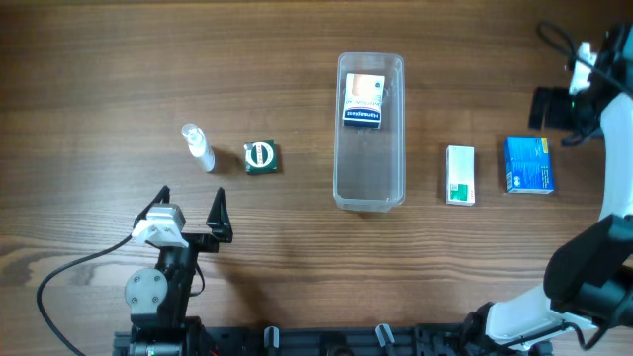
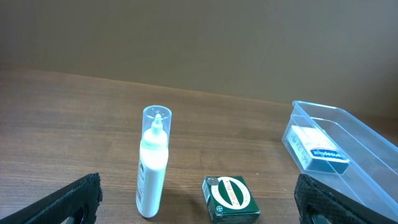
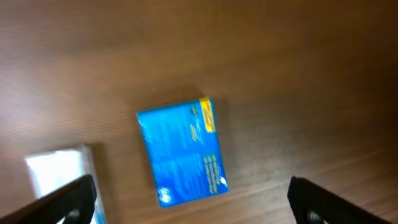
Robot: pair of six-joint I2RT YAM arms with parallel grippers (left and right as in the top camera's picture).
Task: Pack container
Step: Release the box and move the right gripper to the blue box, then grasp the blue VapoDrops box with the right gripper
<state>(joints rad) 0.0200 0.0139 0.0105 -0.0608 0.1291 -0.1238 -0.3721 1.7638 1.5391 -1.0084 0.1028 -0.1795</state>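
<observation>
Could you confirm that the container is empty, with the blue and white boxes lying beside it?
Not empty: the overhead view shows the container already holding one small box; the blue box and white box do lie beside it.

white box (image 3: 53, 167): cut by bottom edge | container (image 2: 367, 149): cut by right edge

Left arm (image 1: 170, 265) — black links, white wrist block, grey round joint cap (black cable trailing); left gripper (image 1: 191, 206) black; right arm (image 1: 615, 178) seemingly white-and-black.
</observation>
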